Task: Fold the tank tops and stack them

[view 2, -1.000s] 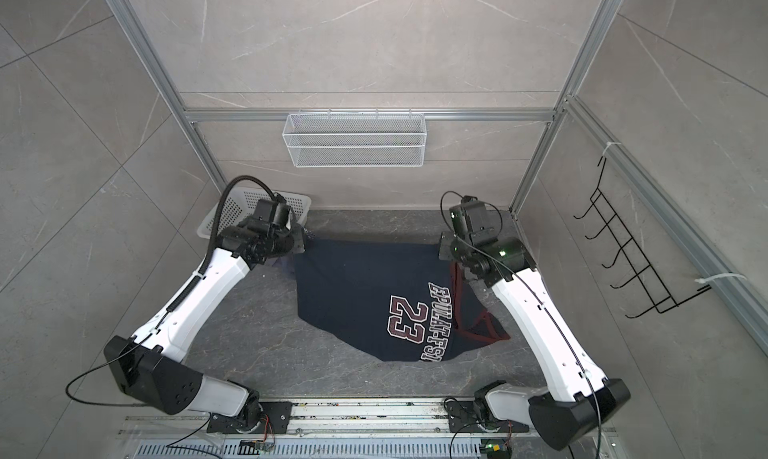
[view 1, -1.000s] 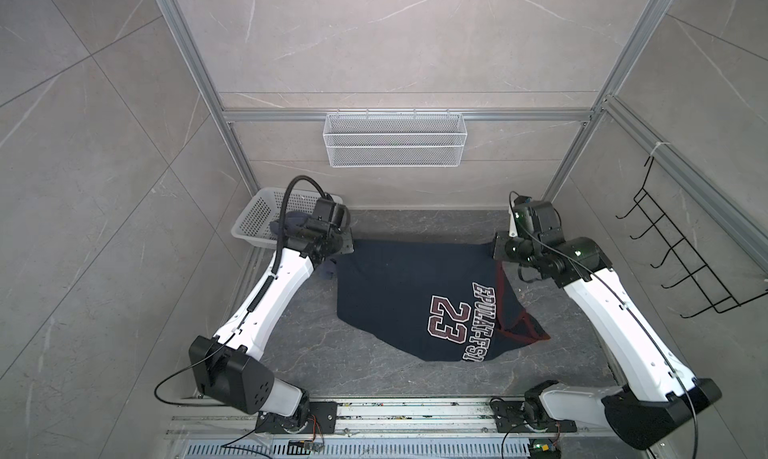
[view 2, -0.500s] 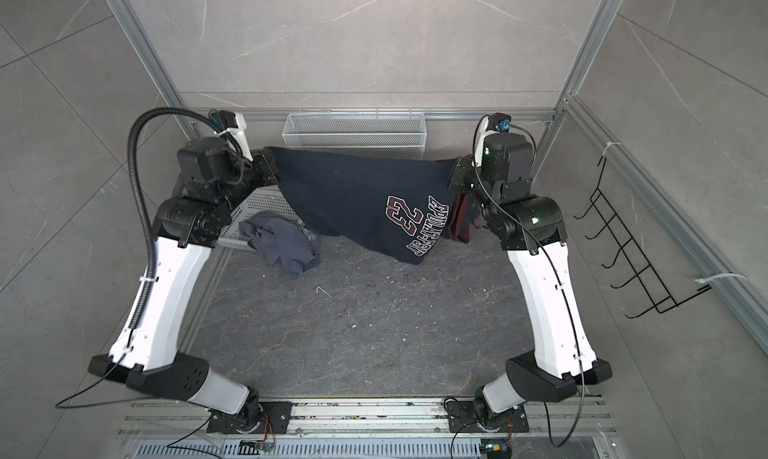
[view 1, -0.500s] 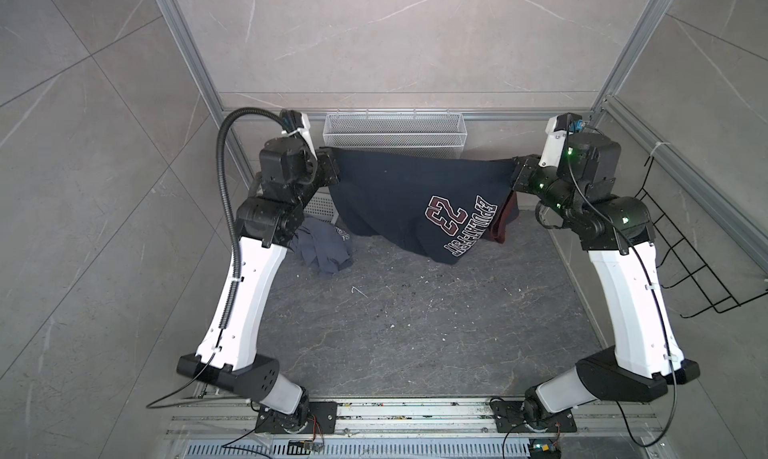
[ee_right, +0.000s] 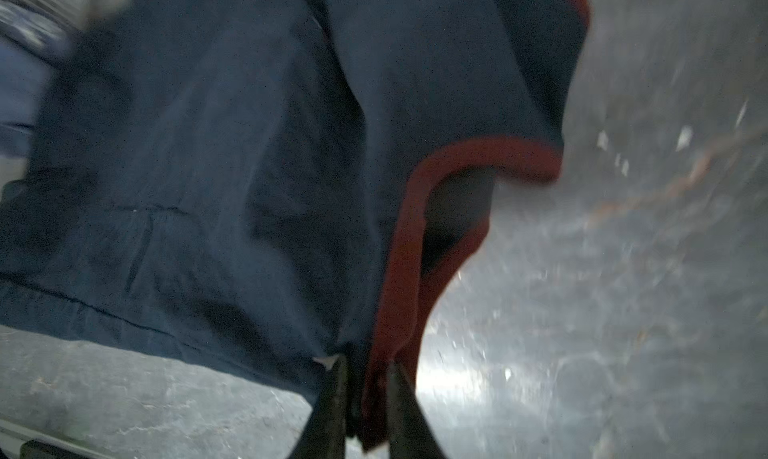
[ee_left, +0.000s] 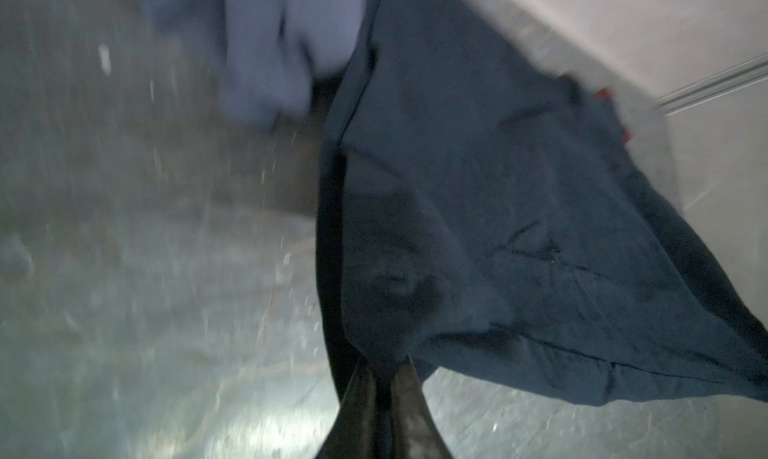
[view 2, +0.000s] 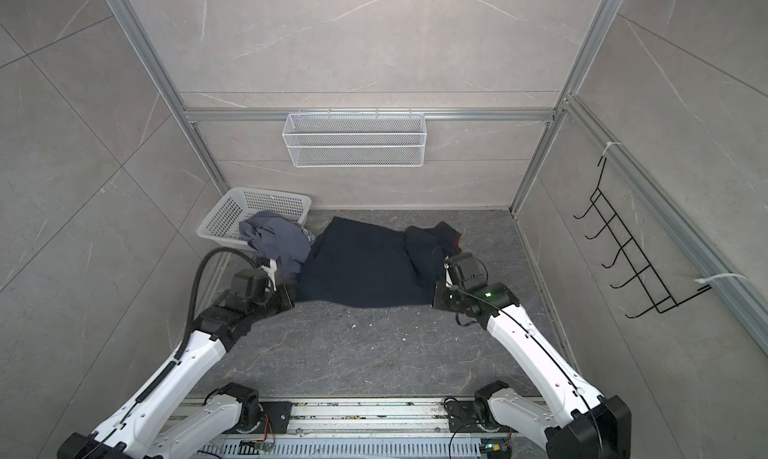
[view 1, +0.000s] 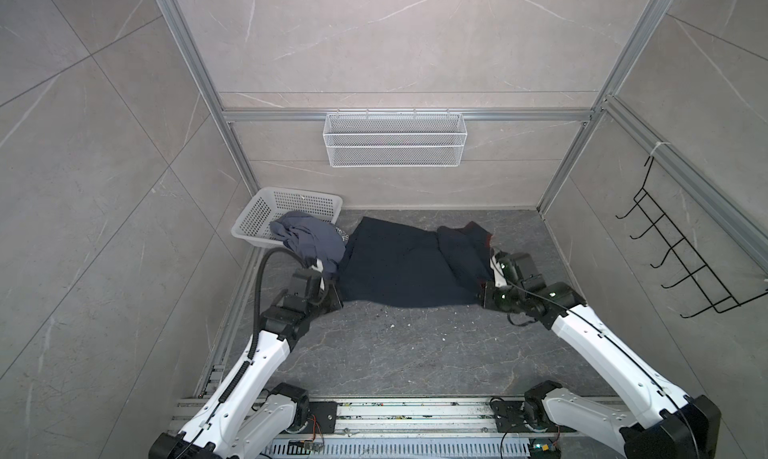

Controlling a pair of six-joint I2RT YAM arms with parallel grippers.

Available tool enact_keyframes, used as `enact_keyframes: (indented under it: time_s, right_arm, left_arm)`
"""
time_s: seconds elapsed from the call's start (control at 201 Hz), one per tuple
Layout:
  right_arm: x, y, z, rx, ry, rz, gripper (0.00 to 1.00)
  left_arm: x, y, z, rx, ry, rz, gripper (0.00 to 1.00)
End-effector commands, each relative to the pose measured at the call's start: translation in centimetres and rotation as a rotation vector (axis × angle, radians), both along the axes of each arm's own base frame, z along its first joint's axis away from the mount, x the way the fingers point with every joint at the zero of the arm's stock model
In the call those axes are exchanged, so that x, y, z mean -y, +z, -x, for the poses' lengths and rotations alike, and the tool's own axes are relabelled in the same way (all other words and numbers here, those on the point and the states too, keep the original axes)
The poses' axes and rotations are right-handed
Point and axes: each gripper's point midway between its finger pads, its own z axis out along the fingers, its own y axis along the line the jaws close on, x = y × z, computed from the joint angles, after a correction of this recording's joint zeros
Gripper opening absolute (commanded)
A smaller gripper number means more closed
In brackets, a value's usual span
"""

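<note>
Navy top (view 1: 399, 266) dropped flat, corners between both pincers.

Navy top (view 1: 399, 266) flat; grey top (view 1: 309, 241) crumpled.

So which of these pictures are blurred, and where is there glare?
Both top views are sharp and evenly lit; the navy tank top throws only a thin shadow on the floor. The left wrist view is motion-blurred, most on the blue-grey tank top. The right wrist view is smeared too, with bright glare on the floor beside the right claw.
</note>
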Motion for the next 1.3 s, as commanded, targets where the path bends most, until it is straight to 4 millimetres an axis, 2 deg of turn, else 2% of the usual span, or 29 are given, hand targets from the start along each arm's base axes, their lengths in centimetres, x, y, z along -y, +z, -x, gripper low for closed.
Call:
enact_keyframes:
  time_s: [0.0,0.055,0.09,0.204,0.269,0.368,0.473,0.523,0.677,0.782,0.946,1.085,1.2,1.299]
  right_arm:
    - [0.7,-1.6,1.9,-0.056,-0.059,-0.011,0.57]
    - [1.9,-1.3,1.8,-0.041,-0.1,0.041,0.64]
    - [2.5,-0.7,1.4,-0.014,-0.121,0.071,0.66]
    - [4.4,2.0,-0.3,0.074,-0.183,0.138,0.67]
    - [5.7,2.8,-1.4,0.099,-0.247,0.146,0.67]
    - [7.6,2.2,-3.1,0.076,-0.335,0.14,0.65]
    - [9.5,0.8,-5.2,0.05,-0.425,0.064,0.62]
    - [10.4,-0.3,-6.1,0.035,-0.468,0.01,0.61]
    - [12.3,-4.3,-7.6,-0.028,-0.557,-0.085,0.58]
    - [12.1,-6.4,-8.8,-0.043,-0.581,-0.216,0.55]
    - [10.8,-6.4,-11.3,0.022,-0.547,-0.34,0.55]
    - [10.8,-8.0,-12.0,-0.007,-0.569,-0.356,0.55]
    - [11.3,-9.4,-12.1,-0.048,-0.578,-0.31,0.49]
    - [10.7,-9.4,-12.4,-0.069,-0.547,-0.304,0.35]
  left_arm:
    - [-1.3,-1.0,3.1,-0.084,0.158,0.088,0.55]
    - [-2.2,-0.1,3.4,-0.048,0.196,0.076,0.68]
    - [-2.7,1.0,3.2,-0.009,0.219,0.072,0.73]
    - [-3.7,5.2,1.1,0.12,0.241,0.015,0.77]
    - [-2.5,6.9,-0.8,0.147,0.179,0.015,0.77]
    - [1.4,7.4,-3.6,0.137,0.038,0.076,0.76]
    - [4.9,5.9,-5.4,0.093,-0.061,0.05,0.76]
    - [6.3,4.6,-6.1,0.055,-0.094,0.033,0.76]
    - [8.5,0.9,-7.6,-0.013,-0.122,0.04,0.77]
    - [8.9,-1.6,-8.2,-0.065,-0.117,0.027,0.77]
    - [8.4,-4.4,-8.2,-0.1,-0.094,-0.004,0.78]
    - [8.0,-6.6,-7.7,-0.14,-0.082,-0.02,0.78]
    - [7.6,-8.1,-7.2,-0.161,-0.067,-0.027,0.78]
    - [7.0,-9.1,-6.7,-0.178,-0.048,-0.05,0.77]
